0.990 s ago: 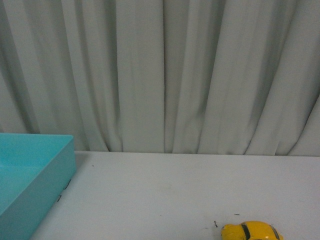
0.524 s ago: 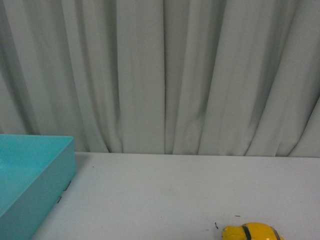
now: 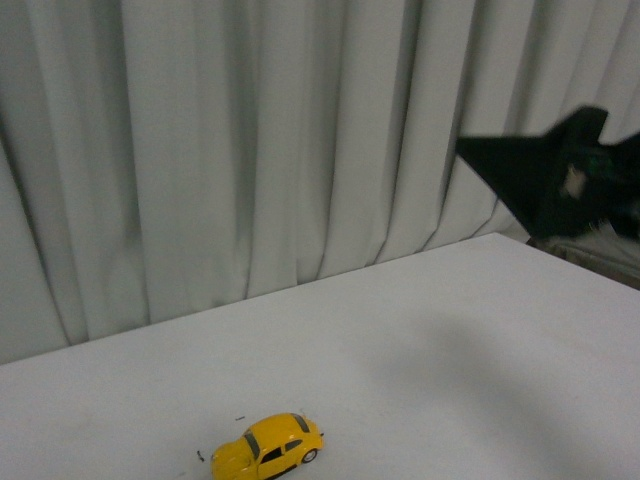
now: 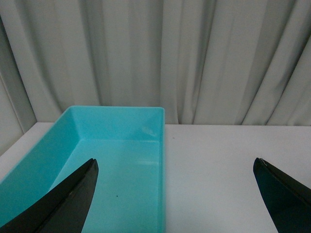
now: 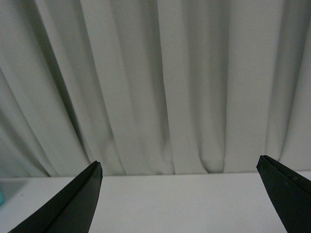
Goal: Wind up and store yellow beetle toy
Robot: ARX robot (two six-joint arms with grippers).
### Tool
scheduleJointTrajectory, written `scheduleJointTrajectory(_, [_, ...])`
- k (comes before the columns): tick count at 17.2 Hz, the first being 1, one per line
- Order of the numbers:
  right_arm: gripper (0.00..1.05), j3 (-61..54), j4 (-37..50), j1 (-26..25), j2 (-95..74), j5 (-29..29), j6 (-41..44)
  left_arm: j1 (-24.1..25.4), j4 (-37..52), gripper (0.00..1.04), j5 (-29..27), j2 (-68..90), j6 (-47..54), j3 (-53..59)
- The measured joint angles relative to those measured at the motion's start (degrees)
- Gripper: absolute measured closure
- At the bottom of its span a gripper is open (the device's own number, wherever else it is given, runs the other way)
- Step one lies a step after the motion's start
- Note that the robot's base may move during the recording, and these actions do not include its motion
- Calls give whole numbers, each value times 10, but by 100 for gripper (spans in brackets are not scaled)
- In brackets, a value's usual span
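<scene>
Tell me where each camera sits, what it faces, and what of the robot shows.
Front view: on the robot's body, facing the white table, glossy yellow beetle toy and grey pleated curtain; a black arm part shows.
Left wrist view: on the left arm, facing the turquoise plastic box; open left gripper fingers frame it.
Right wrist view: on the right arm, facing the curtain; open right gripper fingers show.
Shared: all see curtain and table.

We see bare white tabletop [image 3: 450, 330] open on every side of the yellow beetle toy [image 3: 268, 447], curtain [image 3: 250, 150] walling the far edge, open-topped turquoise bin [image 4: 116, 124] standing well off to the left
</scene>
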State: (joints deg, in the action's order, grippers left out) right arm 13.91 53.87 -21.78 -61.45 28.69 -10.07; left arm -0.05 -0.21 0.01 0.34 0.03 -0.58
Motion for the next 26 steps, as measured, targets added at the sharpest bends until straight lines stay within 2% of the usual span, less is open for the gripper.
scheduleJointTrajectory(2, [7,98,43,36,-172,-9,9,0,0,7,0,0,0,0])
scheduleJointTrajectory(5, [7,240,-8,95,-350,76,73,0,0,7,0,0,0,0])
scheduleJointTrajectory(7, [7,329,-108,107,-428,154,146,0,0,7,0,0,0,0])
scheduleJointTrajectory(10, [7,409,-322,113,-492,230,331,0,0,7,0,0,0,0])
scheduleJointTrajectory(14, [7,495,-584,125,-556,229,638,0,0,7,0,0,0,0])
scheduleJointTrajectory(17, [7,536,-702,141,-598,218,813,0,0,7,0,0,0,0])
scheduleJointTrajectory(20, [7,562,-749,156,-622,210,908,0,0,7,0,0,0,0])
scheduleJointTrajectory(24, [7,597,-804,170,-657,190,974,0,0,7,0,0,0,0])
scheduleJointTrajectory(26, [7,632,-852,177,-681,163,1015,0,0,7,0,0,0,0])
